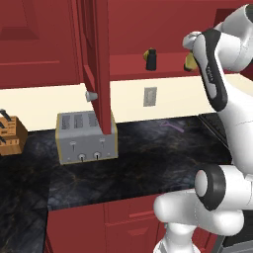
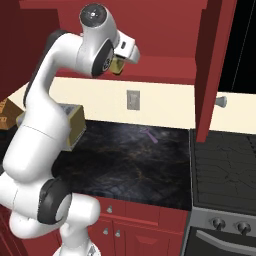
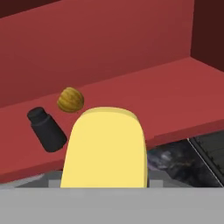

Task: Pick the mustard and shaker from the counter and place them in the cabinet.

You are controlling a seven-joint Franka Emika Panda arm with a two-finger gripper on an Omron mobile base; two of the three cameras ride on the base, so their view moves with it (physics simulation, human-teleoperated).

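My gripper (image 2: 120,62) is shut on the mustard (image 3: 105,148), a yellow bottle held up at the front edge of the open cabinet's red shelf (image 3: 175,87). In the left base view the mustard (image 1: 189,61) peeks out beside the hand at shelf height. The shaker (image 3: 46,129), a small dark cylinder, stands on the shelf left of the mustard and apart from it; from the left base it is the shaker (image 1: 150,59) at mid-shelf. The bottle hides my fingertips in the hand view. The black counter (image 1: 148,158) lies below.
A rounded orange-yellow lump (image 3: 70,99) sits on the shelf behind the shaker. The cabinet door (image 1: 96,64) with its grey knob (image 1: 91,95) hangs open over a toaster (image 1: 86,137). A knife block (image 1: 10,133) stands far left, a stove (image 2: 225,165) on the right.
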